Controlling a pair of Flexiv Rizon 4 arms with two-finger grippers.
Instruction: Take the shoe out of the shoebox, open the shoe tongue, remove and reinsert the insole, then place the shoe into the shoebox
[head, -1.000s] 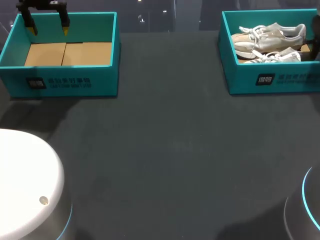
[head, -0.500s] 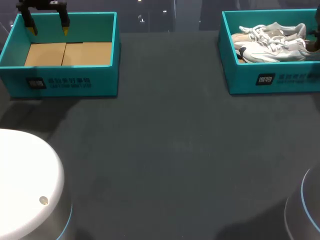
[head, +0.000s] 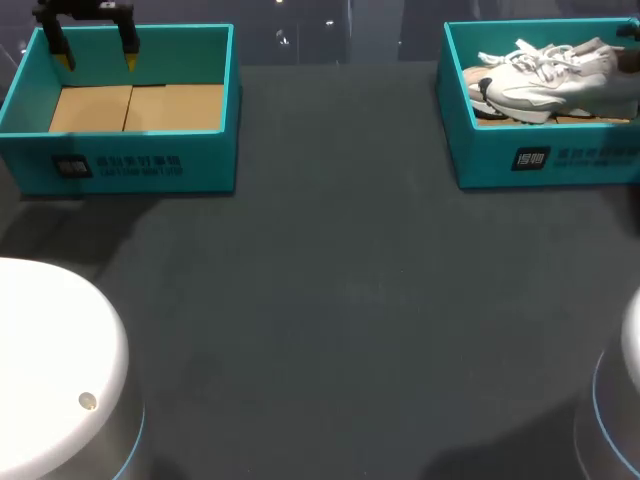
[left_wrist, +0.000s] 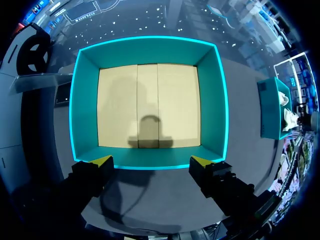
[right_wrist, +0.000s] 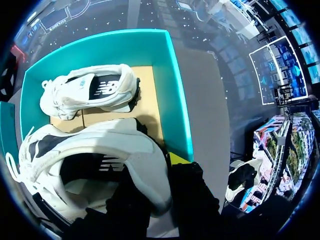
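A white sneaker with dark panels hangs heel-first in my right gripper, which is shut on its heel collar; one yellow fingertip shows outside the heel, the other is hidden inside the shoe. In the head view this sneaker rides above the right teal shoebox, toe pointing left. A second white sneaker sits upright on the box's cardboard floor. My left gripper stands open above the near wall of the empty left teal shoebox, also visible in the head view.
The empty left shoebox stands at the table's back left corner, the right shoebox at the back right. The dark table top stretches between and in front of them. White rounded robot bases sit at both front corners.
My right gripper closed on the front sneaker's heel and raised it from lying in the box to hanging by the heel. The left arm has not moved.
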